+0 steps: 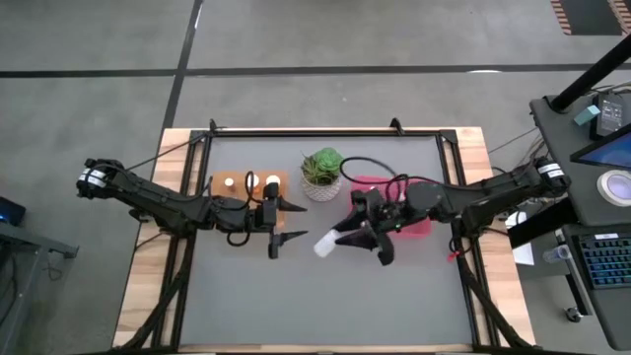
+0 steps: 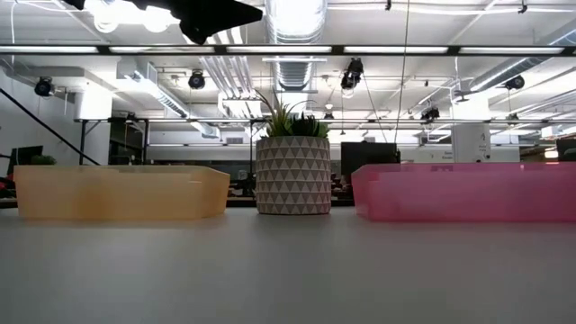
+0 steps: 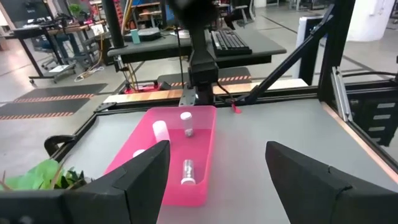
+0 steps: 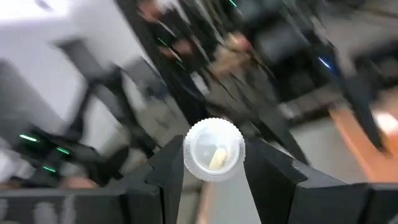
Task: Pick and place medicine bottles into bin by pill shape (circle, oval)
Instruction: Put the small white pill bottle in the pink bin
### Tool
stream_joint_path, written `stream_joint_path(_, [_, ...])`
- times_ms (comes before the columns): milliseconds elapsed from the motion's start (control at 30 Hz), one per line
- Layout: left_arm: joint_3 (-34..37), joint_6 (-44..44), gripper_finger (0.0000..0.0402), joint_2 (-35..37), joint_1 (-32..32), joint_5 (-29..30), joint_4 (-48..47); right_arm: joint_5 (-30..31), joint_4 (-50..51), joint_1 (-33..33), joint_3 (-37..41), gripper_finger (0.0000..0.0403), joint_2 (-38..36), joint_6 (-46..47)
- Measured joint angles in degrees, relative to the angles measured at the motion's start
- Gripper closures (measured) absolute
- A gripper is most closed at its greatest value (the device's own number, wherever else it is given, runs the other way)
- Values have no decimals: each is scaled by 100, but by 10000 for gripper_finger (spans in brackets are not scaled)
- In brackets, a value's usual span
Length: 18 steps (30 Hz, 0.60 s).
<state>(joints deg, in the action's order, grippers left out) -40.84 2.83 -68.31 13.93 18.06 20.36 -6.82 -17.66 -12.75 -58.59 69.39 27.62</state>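
Observation:
My right gripper (image 1: pixel 342 237) is shut on a small white medicine bottle (image 1: pixel 324 244) above the table's middle, in front of the pink-red tray (image 1: pixel 422 225). In the right wrist view the bottle's round end (image 4: pixel 214 150) faces the camera, and a pale oval pill shows inside it. My left gripper (image 1: pixel 289 225) is open and empty beside the orange tray (image 1: pixel 219 187), which holds up to three white-capped bottles (image 1: pixel 250 181). The pink-red tray (image 3: pixel 205 134) holds several bottles (image 3: pixel 186 172). My right gripper pinches the bottle's round sides (image 4: pixel 186 155) between its two fingers (image 4: pixel 165 171), one on each side. The bottle sticks out past the fingertips toward the table's left and is lifted clear of the table (image 1: pixel 325 247).
A green potted plant (image 1: pixel 322 172) in a patterned white pot stands between the two trays near the table's far edge; it also shows in the low view (image 2: pixel 293 171). The grey tabletop (image 1: pixel 325 306) lies bare toward the near edge. Black frame rails run along the table's sides.

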Motion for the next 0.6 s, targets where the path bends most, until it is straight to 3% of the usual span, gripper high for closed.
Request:
stream_joint_path(167, [0,-2,152,0,4,-1,-37,-226,-1257,-11,0,259,-5,-136])
stream_joint_path(400, [0,-7,152,0,7,-3,-35,41,-2443,-7,48,259,3,-218])
stream_joint_path(600, [5,-12,152,0,7,-6,-35,-204,-2609,-9,48,259,4,-321])
